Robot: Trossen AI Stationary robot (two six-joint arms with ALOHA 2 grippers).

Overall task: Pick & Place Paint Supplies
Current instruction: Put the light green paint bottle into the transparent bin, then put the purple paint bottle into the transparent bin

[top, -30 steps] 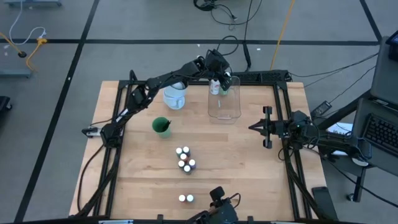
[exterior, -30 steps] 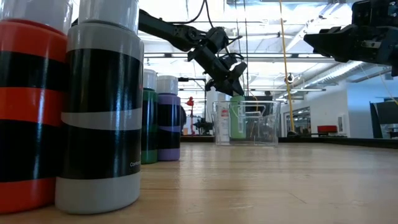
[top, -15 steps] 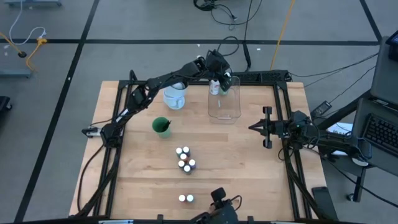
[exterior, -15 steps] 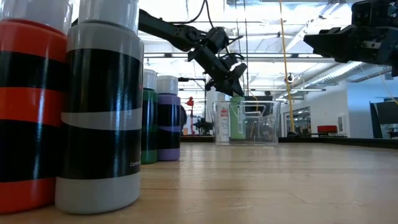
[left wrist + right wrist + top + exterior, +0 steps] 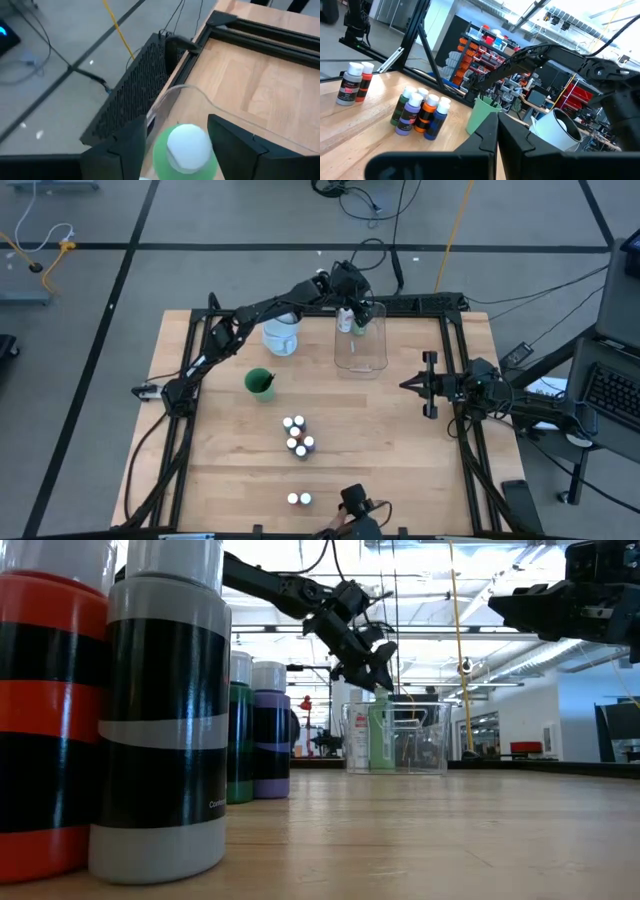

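Near the front edge of the desk point(image 5: 230, 470) stand two small paint bottles point(image 5: 299, 499), side by side. Further in, a cluster of small white-capped bottles point(image 5: 297, 434) sits mid-desk, with a green cup point(image 5: 260, 383) and a white cup point(image 5: 282, 334) beyond on the left. The right end effector point(image 5: 408, 385) hangs over the right side, fingers pressed together, empty. At the far edge, the left end effector point(image 5: 353, 308) hovers above the clear tray point(image 5: 362, 358), fingers spread apart on either side of the green bottle's point(image 5: 186, 149) white cap; the green bottle stands upright inside the tray beside a white bottle point(image 5: 345, 321).
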